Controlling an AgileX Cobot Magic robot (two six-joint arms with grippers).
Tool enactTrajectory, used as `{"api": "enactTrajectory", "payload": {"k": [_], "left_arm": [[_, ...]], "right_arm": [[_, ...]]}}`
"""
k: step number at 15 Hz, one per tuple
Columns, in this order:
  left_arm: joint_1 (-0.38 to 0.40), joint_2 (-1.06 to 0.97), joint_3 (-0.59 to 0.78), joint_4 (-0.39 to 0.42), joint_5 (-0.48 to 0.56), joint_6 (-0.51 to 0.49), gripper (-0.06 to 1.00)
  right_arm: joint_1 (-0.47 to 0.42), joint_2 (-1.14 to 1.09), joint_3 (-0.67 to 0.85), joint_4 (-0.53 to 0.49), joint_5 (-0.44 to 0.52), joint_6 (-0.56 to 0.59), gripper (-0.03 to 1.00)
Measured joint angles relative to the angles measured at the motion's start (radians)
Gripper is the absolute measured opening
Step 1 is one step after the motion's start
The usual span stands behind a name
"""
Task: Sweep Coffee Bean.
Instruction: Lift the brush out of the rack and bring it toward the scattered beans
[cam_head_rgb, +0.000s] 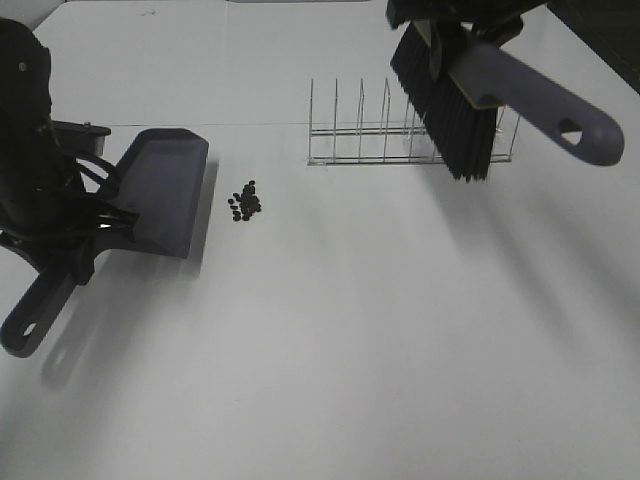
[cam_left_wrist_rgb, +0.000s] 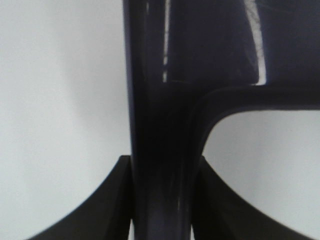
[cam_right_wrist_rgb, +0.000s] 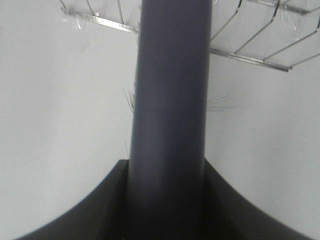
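While brush (cam_head_rgb: 455, 100) hangs by wire rack (cam_head_rgb: 350, 130), beans (cam_head_rgb: 245, 202) sit nr dustpan (cam_head_rgb: 165, 190) lip.

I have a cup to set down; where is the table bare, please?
Bare: the near half of the table, in front of coffee beans and wire rack. Crowded: between dustpan and beans, and the rack under the brush.

My high camera looks steeply down across the white table (cam_head_rgb: 400, 350). The left wrist camera presses close along the handle of the dustpan (cam_left_wrist_rgb: 160, 125). The right wrist camera looks along the brush handle (cam_right_wrist_rgb: 170, 100), sharing the wire rack (cam_right_wrist_rgb: 250, 59) with the high view.
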Motion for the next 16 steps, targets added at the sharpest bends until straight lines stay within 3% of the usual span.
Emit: {"api": "enactTrajectory", "payload": {"k": [3, 10, 13, 16], "left_arm": [[0.0, 0.028, 0.0, 0.006, 0.005, -0.019, 0.27], [-0.012, 0.089, 0.0, 0.0, -0.021, -0.032, 0.27], [-0.055, 0.114, -0.015, -0.007, -0.032, -0.039, 0.27], [-0.068, 0.165, -0.077, -0.023, 0.015, -0.056, 0.27]], "right_arm": [[0.097, 0.022, 0.104, -0.139, -0.042, 0.122, 0.35], [0.13, 0.172, 0.115, -0.155, -0.101, 0.173, 0.35], [0.132, 0.204, 0.115, -0.143, -0.156, 0.175, 0.35], [0.15, 0.24, 0.098, -0.144, -0.202, 0.169, 0.35]]}}
